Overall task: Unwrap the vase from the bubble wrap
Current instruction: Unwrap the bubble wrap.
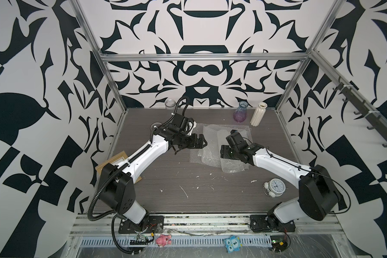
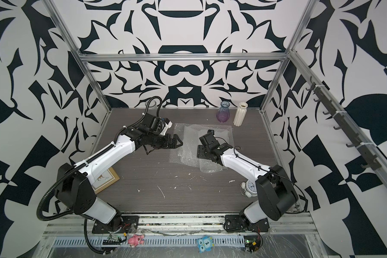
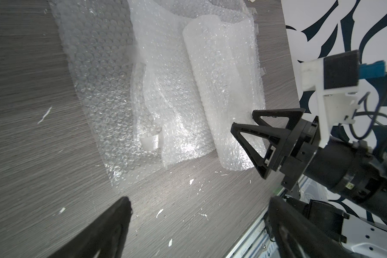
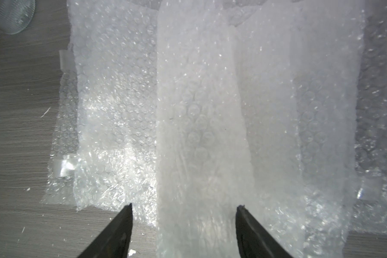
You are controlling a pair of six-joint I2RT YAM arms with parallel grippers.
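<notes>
Several flat sheets of bubble wrap [image 1: 212, 134] [image 2: 189, 134] overlap mid-table. On them lies a whitish folded flap of bubble wrap [image 3: 221, 78] [image 4: 199, 122]; nothing shows inside it. My right gripper [image 4: 184, 206] [image 3: 243, 120] [image 1: 222, 153] is open, its jaws standing either side of one end of the flap. My left gripper [image 3: 199, 203] [image 1: 203, 141] [image 2: 180, 141] is wide open and empty, over bare table just left of the sheets. Two bare vases stand at the back: a purple glass vase [image 1: 240, 112] and a white ribbed vase [image 1: 258, 114].
A clear glass jar [image 1: 170, 103] [image 4: 9, 15] stands at the back left. A white alarm clock [image 1: 275, 184] lies front right by the right arm. A framed picture [image 1: 112, 160] lies under the left arm. Tape tabs [image 4: 65, 166] stick out from the sheets' edge.
</notes>
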